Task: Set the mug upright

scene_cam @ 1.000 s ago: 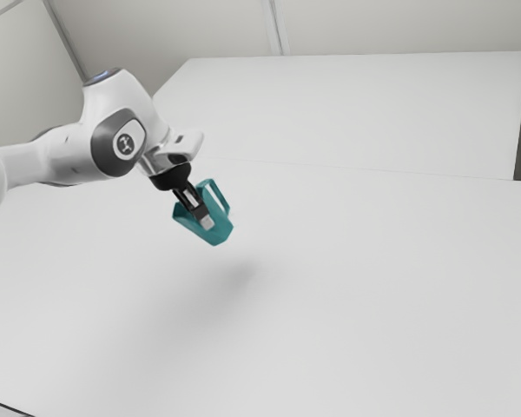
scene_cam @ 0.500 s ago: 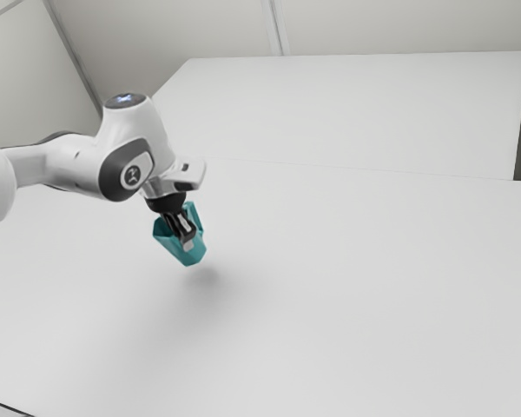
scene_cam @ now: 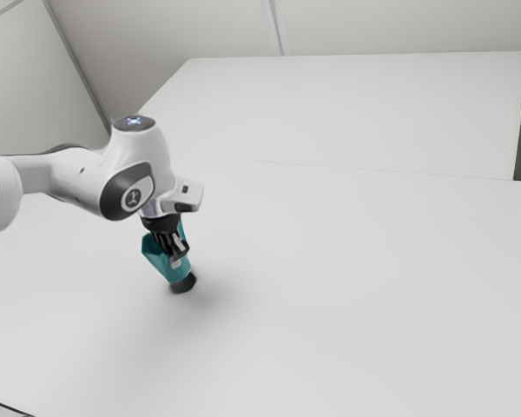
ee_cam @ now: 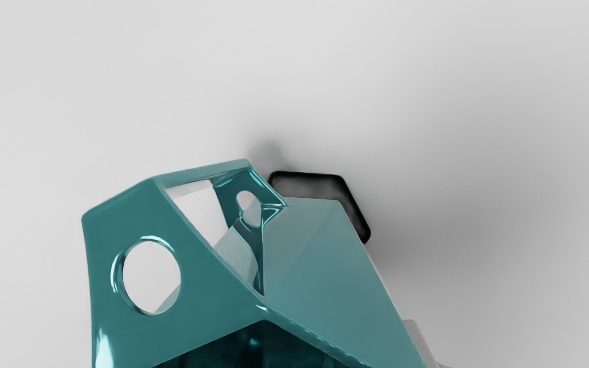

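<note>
Mug (scene_cam: 160, 262) clamped in the gripper (scene_cam: 180, 255), tipped over, base low to the table (scene_cam: 356, 295)!
And it sits right between the jaws, which are closed on it, one finger along its outside, the fingertips down toward the base; the exterior view gives us that lean, mouth up toward the exterior view's left, while the wrist view shows off the handle (ee_cam: 120, 220) and its round holes, plus a dark patch (ee_cam: 302, 185) peeking past the base; the far finger is hidden, the mug is cut off at the wrist view's edge, and whether the base touches down, I can't tell.
</note>
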`<move>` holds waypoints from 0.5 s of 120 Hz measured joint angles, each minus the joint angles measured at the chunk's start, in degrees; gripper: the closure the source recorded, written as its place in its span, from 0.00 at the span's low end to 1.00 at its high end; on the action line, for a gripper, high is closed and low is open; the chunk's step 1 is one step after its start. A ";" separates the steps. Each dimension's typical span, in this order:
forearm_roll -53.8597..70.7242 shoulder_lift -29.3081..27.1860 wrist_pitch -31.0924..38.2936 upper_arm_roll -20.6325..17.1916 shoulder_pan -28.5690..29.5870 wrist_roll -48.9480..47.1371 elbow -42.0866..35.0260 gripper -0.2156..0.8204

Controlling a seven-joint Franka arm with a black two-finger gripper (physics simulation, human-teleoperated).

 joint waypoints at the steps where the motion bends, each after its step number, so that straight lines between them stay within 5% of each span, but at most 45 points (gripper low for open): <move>1: 0.03 0.05 0.06 0.00 -0.01 -0.07 -0.01 0.96; 60: 0.42 2.37 3.56 -0.06 -0.25 -3.23 -0.89 0.96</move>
